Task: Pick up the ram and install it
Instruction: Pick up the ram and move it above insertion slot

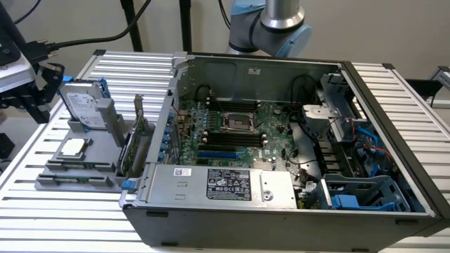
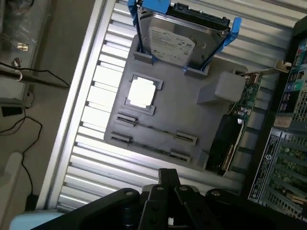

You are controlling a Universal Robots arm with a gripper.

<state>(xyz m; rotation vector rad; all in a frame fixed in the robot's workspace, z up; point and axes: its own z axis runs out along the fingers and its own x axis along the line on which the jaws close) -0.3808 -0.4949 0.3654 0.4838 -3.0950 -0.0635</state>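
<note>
You look on a ribbed aluminium table carrying two loads: an open computer case across its middle and the exterior view's right, and a grey parts tray just beside it at the exterior view's left.

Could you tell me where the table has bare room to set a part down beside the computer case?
Bare slats of the table lie in front of the gray tray, toward the camera, and more along the computer case on the exterior view's right. The tray itself is crowded: hard drive, processor, expansion card.
</note>
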